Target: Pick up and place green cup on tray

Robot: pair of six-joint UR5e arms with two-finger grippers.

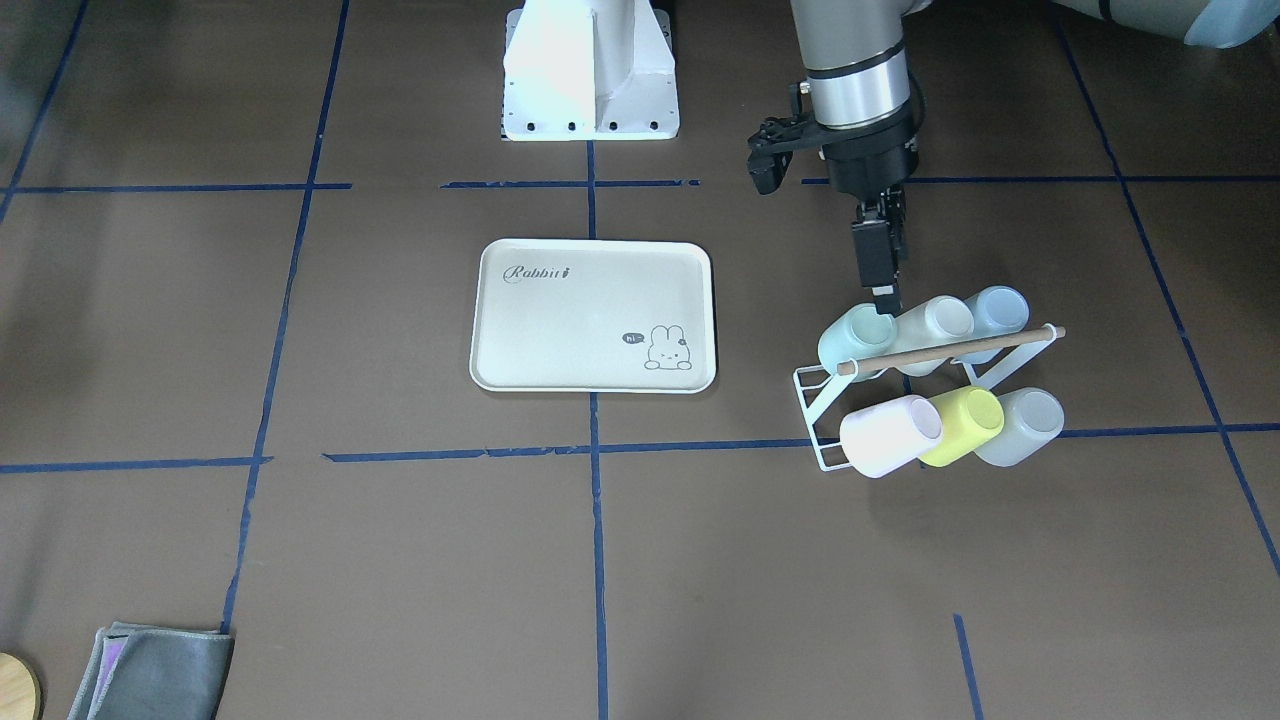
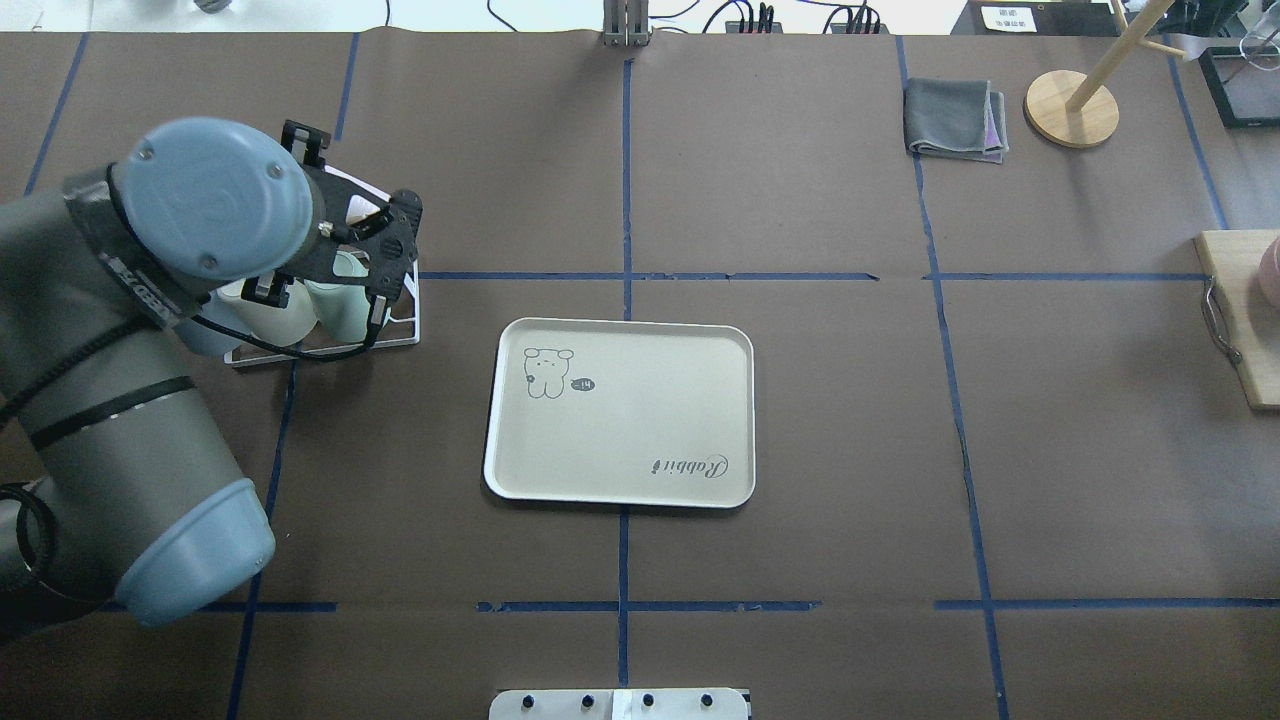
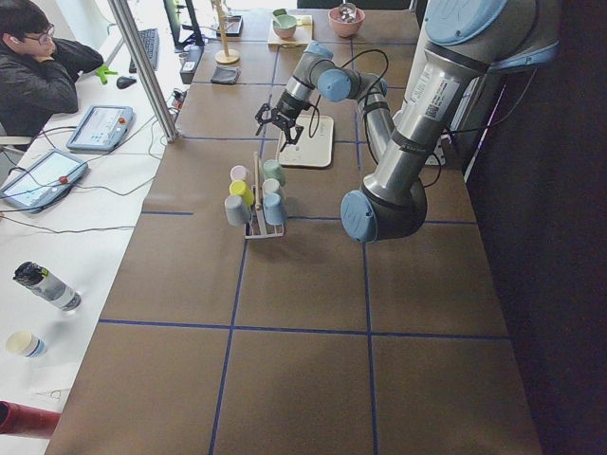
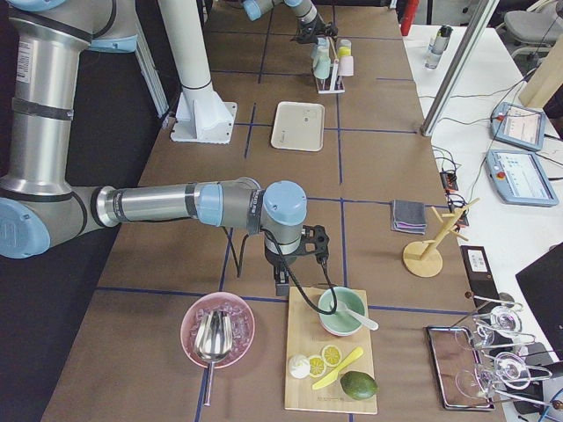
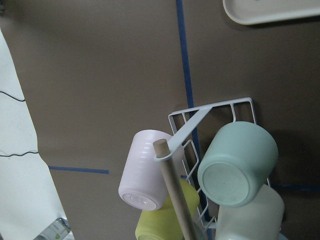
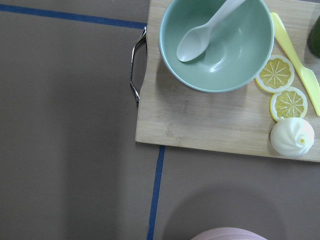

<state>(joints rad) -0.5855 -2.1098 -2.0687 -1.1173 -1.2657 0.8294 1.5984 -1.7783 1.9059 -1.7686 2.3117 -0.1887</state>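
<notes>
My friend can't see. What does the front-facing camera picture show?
The robot's left claw points down at the base of the green cup, which sits tilted on a white wire rack with five other cups. The cream rabbit tray lies apart on the brown table.

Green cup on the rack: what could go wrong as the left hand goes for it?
1. The green cup sits close against the white cup and beside the wooden rod; the left hand could knock either one.
2. The cup rests tilted on the wire rack; pulling at a wrong angle might drag or tip the rack and spill the other cups.
</notes>
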